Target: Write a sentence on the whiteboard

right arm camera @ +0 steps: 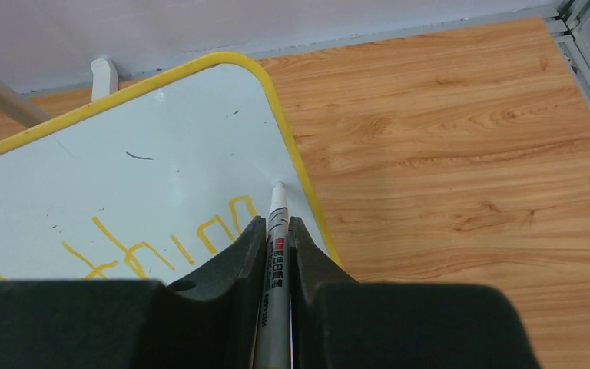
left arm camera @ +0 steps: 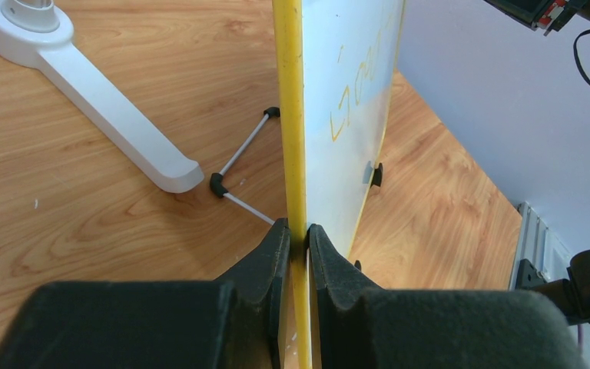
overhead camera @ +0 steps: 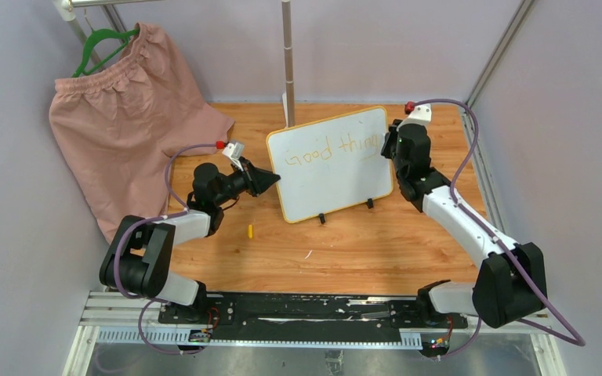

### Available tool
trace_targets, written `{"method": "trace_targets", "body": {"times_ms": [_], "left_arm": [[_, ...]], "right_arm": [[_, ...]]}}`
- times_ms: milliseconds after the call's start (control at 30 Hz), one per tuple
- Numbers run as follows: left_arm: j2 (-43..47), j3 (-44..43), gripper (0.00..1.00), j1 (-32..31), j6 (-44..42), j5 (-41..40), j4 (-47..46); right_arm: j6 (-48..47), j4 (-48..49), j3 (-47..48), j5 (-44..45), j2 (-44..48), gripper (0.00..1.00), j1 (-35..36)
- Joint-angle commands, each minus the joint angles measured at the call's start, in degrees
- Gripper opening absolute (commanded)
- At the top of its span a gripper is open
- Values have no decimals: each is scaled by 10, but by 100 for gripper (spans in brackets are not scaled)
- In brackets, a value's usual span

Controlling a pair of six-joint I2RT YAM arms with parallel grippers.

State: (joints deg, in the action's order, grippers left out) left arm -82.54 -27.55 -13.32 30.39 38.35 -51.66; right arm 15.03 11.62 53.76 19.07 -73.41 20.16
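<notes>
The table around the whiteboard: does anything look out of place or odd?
A small yellow piece, maybe a pen cap, lies loose on the wooden table near the left gripper. A pink garment hangs slumped in the far left corner, which seems unrelated to writing.

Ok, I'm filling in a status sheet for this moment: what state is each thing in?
whiteboard: standing on its feet, left edge clamped.
sentence: one yellow line written.
marker: uncapped, gripped, tip at the board.
left fingers: shut on whiteboard.
right fingers: shut on marker.
pink garment: hanging, back left.
</notes>
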Motion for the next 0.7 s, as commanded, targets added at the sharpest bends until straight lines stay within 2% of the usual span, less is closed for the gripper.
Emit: {"method": "trace_targets", "body": {"times_ms": [0,400,667], "left_arm": [[10,-14,0,-7,-19,-1,0],[10,-14,0,-7,-18,-1,0],[12,-14,0,-7,-17,-1,0]], "right_arm": [[7,15,24,-15,-9,0,-9],[8,6,21,-56,-12,0,-7],[9,-10,-1,-44,4,0,-8]]}}
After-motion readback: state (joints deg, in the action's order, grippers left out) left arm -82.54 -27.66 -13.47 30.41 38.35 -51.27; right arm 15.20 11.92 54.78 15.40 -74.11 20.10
